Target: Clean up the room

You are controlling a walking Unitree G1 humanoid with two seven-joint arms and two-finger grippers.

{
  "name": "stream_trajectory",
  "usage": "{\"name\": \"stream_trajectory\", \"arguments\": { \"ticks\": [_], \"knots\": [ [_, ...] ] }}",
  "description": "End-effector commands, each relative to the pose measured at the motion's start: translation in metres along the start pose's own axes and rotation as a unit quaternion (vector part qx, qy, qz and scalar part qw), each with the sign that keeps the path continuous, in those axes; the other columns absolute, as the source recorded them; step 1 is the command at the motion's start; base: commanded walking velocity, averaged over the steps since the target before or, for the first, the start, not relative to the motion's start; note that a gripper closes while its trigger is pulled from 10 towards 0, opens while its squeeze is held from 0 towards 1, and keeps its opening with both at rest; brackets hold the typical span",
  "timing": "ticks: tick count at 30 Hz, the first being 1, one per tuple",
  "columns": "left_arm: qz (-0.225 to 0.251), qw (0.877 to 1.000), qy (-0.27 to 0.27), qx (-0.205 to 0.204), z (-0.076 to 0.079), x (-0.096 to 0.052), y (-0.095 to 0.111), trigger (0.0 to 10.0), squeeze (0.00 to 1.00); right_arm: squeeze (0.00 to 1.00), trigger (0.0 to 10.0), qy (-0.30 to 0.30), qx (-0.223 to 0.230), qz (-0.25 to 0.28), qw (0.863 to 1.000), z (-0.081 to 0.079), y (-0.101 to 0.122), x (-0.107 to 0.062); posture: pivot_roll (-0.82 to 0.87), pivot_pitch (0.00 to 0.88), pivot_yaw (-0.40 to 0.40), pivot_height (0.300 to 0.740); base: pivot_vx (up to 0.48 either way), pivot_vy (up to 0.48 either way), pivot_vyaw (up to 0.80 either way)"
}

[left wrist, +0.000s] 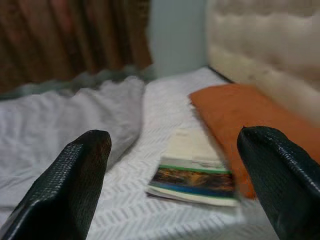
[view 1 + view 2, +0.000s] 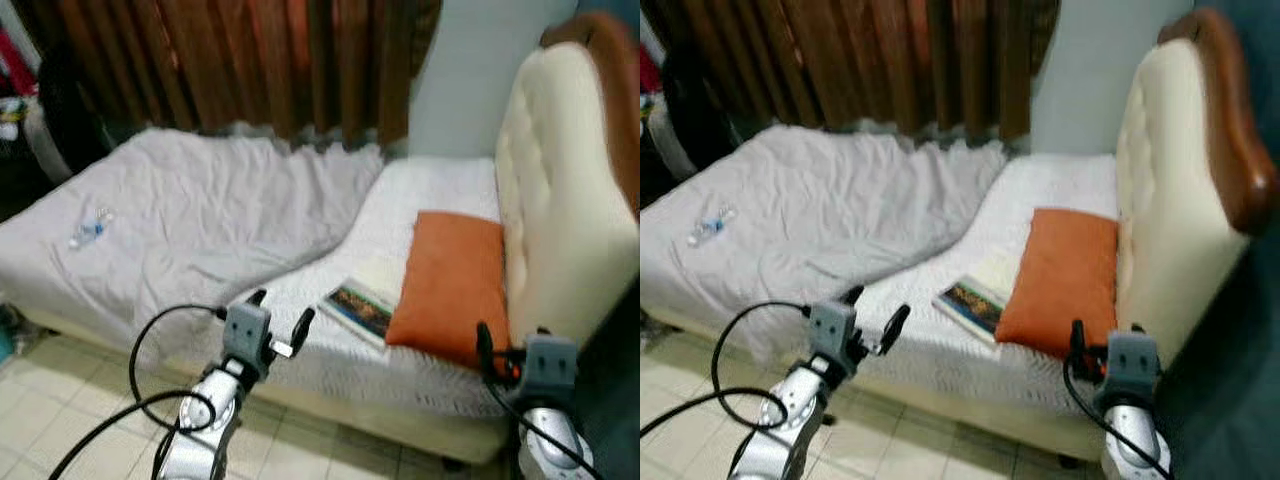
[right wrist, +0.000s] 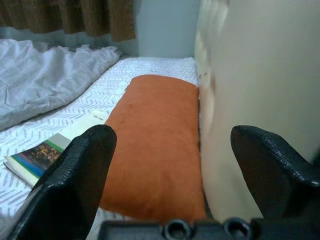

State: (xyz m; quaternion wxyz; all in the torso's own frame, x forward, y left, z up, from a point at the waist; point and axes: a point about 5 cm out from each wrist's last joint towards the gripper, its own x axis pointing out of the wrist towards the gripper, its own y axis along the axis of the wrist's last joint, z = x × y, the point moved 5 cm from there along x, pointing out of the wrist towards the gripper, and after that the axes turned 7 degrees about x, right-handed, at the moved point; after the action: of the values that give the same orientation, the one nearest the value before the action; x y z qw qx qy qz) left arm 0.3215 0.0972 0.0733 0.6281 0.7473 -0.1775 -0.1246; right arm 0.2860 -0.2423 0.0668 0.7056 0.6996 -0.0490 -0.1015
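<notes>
As we stood at the bedside with the room yet to be tidied, our left gripper point(image 2: 282, 313) hung over the near edge of the bed point(image 2: 430, 190), its two black fingers point(image 1: 65, 190) spread wide and holding nothing. Our right gripper point(image 3: 170, 175) hovered close to the orange pillow point(image 2: 450, 285), its fingers likewise apart and empty. A book point(image 2: 357, 307) lay flat on the white patterned sheet, just beside the pillow and in line with the left gripper. The pillow rested against the cream padded headboard point(image 2: 560, 190). A crumpled grey blanket point(image 2: 210, 215) covered the far half of the mattress, and a small clear plastic bottle point(image 2: 88, 230) lay on its side on it, well apart from both grippers.

We judged the book to be the likely first pick. It looked thin and lay flush on a soft surface, so the fingers would do best to come in low at its free long edge, press lightly into the bedding and close across the covers. The neighbouring pillow left little room on that side. We saw no bin, basket or box, and whether the bottle held any liquid was too blurred to tell.
</notes>
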Motion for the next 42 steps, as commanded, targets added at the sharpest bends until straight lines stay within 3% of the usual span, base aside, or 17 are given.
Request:
{"name": "stream_trajectory", "arguments": {
  "ticks": [1, 9, 12, 16, 17, 19, 20, 22, 25, 28, 31, 42],
  "knots": [
    [-0.027, 1.0, 0.013, -0.005, -0.009, -0.004, -0.012, 10.0, 0.0, 0.0, 10.0, 0.021, 0.004, -0.01, 1.0, -0.011, -0.004, 0.004, -0.14, 0.0, 0.047, 0.74, 0.0, 0.48, -0.79],
    [-0.04, 0.999, 0.007, -0.027, -0.003, -0.009, -0.023, 10.0, 0.0, 0.0, 10.0, 0.055, -0.001, -0.03, 0.998, -0.024, -0.01, 0.005, -0.14, 0.033, 0.029, 0.74, 0.0, 0.48, -0.79],
    [-0.042, 0.998, 0.011, -0.043, -0.003, -0.011, -0.027, 10.0, 0.0, 0.0, 10.0, 0.044, 0.006, -0.038, 0.998, -0.017, -0.015, 0.0, -0.13, 0.055, -0.015, 0.74, 0.0, 0.48, -0.5],
    [-0.026, 0.999, 0.023, -0.025, 0.0, -0.037, -0.025, 10.0, 0.0, 0.0, 10.0, 0.031, 0.071, -0.052, 0.996, -0.002, -0.022, -0.019, -0.13, 0.063, -0.057, 0.74, 0.0, 0.48, 0.0],
    [-0.023, 0.999, 0.024, -0.02, 0.003, -0.049, -0.023, 10.0, 0.0, 0.0, 10.0, 0.041, 0.072, -0.054, 0.995, 0.0, -0.022, -0.027, -0.12, 0.062, -0.062, 0.74, 0.0, 0.48, 0.0],
    [-0.023, 0.999, 0.024, -0.02, 0.003, -0.049, -0.023, 10.0, 0.0, 0.0, 10.0, 0.041, 0.072, -0.054, 0.995, 0.0, -0.022, -0.027, -0.12, 0.062, -0.062, 0.74, 0.0, 0.48, 0.0],
    [-0.021, 0.999, 0.024, -0.019, 0.005, -0.056, -0.021, 10.0, 0.0, 0.0, 10.0, 0.049, 0.07, -0.054, 0.995, 0.0, -0.022, -0.032, -0.12, 0.062, -0.063, 0.74, 0.0, 0.48, 0.0],
    [-0.035, 0.999, 0.036, 0.018, 0.002, -0.071, -0.017, 10.0, 0.0, 0.0, 10.0, 0.061, 0.052, -0.066, 0.995, 0.004, -0.027, -0.045, -0.09, 0.052, -0.059, 0.74, 0.0, 0.174, 0.0],
    [-0.026, 0.999, 0.041, 0.021, 0.0, -0.062, -0.009, 10.0, 0.0, 0.0, 10.0, 0.073, 0.04, -0.073, 0.994, 0.0, -0.031, -0.041, -0.08, 0.036, -0.051, 0.74, 0.0, 0.0, 0.0],
    [-0.022, 0.998, 0.065, -0.013, -0.01, -0.047, -0.008, 10.0, 0.0, 0.0, 10.0, 0.081, 0.041, -0.061, 0.994, -0.009, -0.027, -0.023, -0.08, 0.02, -0.042, 0.74, 0.389, 0.247, 0.0],
    [-0.022, 0.997, 0.069, -0.006, -0.015, -0.037, -0.008, 10.0, 0.0, 0.0, 10.0, 0.093, 0.052, -0.048, 0.993, -0.019, -0.019, -0.006, -0.08, 0.021, -0.035, 0.74, 0.405, 0.256, 0.0],
    [-0.049, 0.997, 0.064, 0.006, -0.019, -0.033, -0.018, 10.0, 0.0, 0.0, 10.0, 0.109, 0.07, -0.06, 0.99, -0.034, -0.024, 0.007, -0.08, 0.029, -0.01, 0.74, 0.412, 0.245, 0.0]
  ]
}}
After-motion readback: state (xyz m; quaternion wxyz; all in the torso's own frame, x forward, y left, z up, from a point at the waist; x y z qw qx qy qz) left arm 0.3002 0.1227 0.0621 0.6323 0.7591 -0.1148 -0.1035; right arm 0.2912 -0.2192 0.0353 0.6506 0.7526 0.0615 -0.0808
